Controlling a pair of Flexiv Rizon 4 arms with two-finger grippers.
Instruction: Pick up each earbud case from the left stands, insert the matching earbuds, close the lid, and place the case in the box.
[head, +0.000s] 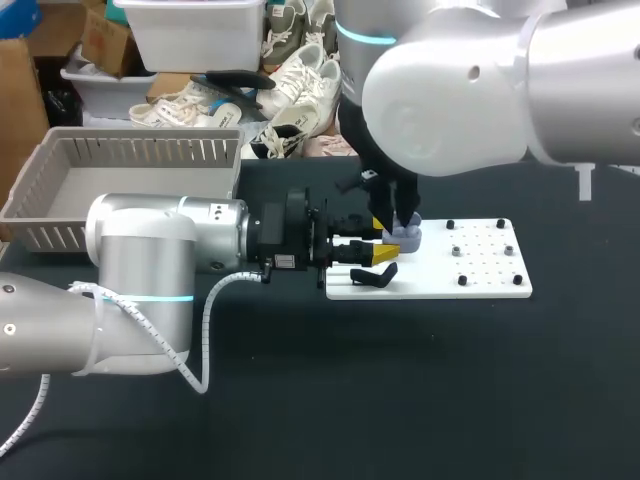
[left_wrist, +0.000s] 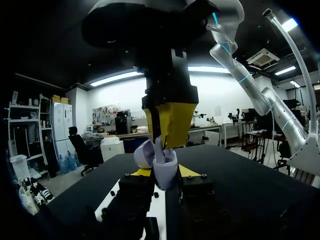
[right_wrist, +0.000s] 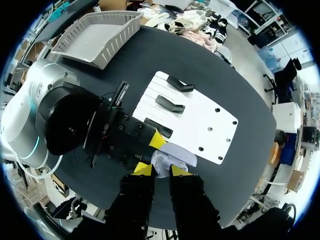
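left gripper (left_wrist: 165, 176) pinched the earbud case (left_wrist: 165, 164), seemingly light and slick, by its base, while right gripper (right_wrist: 160, 170) nipped a tiny earbud (left_wrist: 159, 147).

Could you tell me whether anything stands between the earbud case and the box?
Nothing loose does. The left claw holds the earbud case; only that arm's own wrist lies toward the gray box, and the right claw sits above the case.
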